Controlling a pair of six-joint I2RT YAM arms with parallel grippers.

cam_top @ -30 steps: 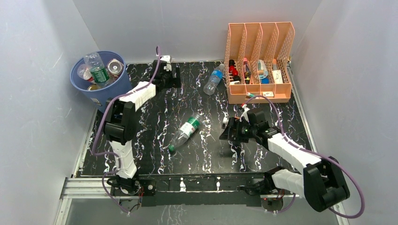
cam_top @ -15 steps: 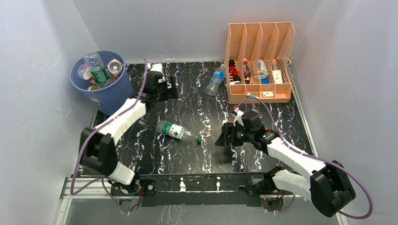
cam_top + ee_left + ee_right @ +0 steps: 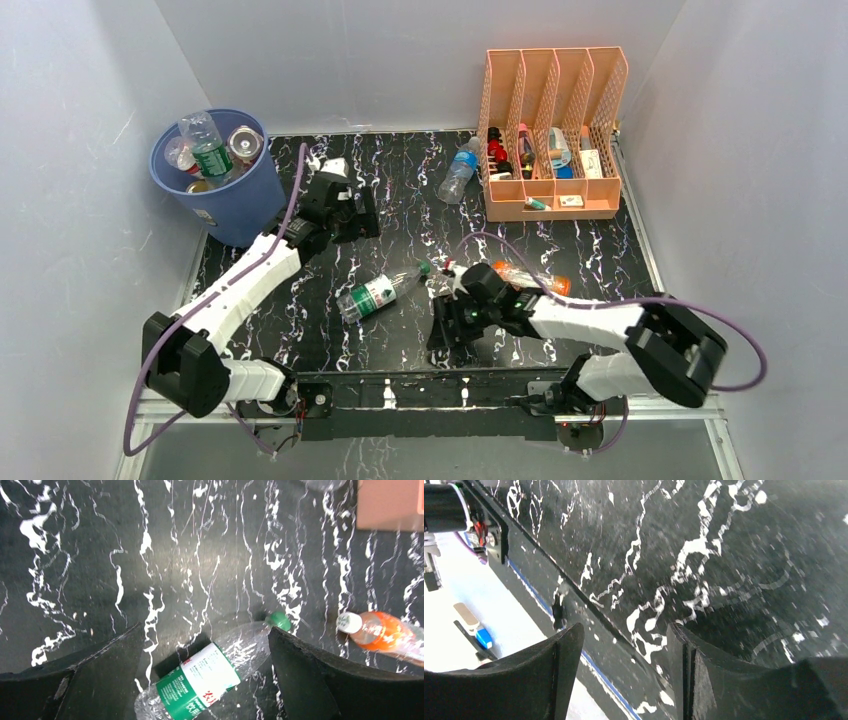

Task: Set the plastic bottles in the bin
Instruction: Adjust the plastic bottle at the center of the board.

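Left gripper point(image 3: 205, 628) gapes near green-labelled bottle point(image 3: 210, 672); right gripper point(image 3: 624, 627) stands parted.

a clear green-label bottle point(image 3: 375, 294) lies on its side mid-scene, its green cap pointing far-right. right of the cap lies an orange bottle point(image 3: 382, 630), white cap toward it. a clear blue-label bottle point(image 3: 457, 170) lies farther back. the round blue bin point(image 3: 240, 205) stands upright far left, with bottles point(image 3: 207, 147) heaped inside.

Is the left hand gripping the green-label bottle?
No, the green-label bottle lies on the table, clear of the left hand, whose fingers stand wide apart.
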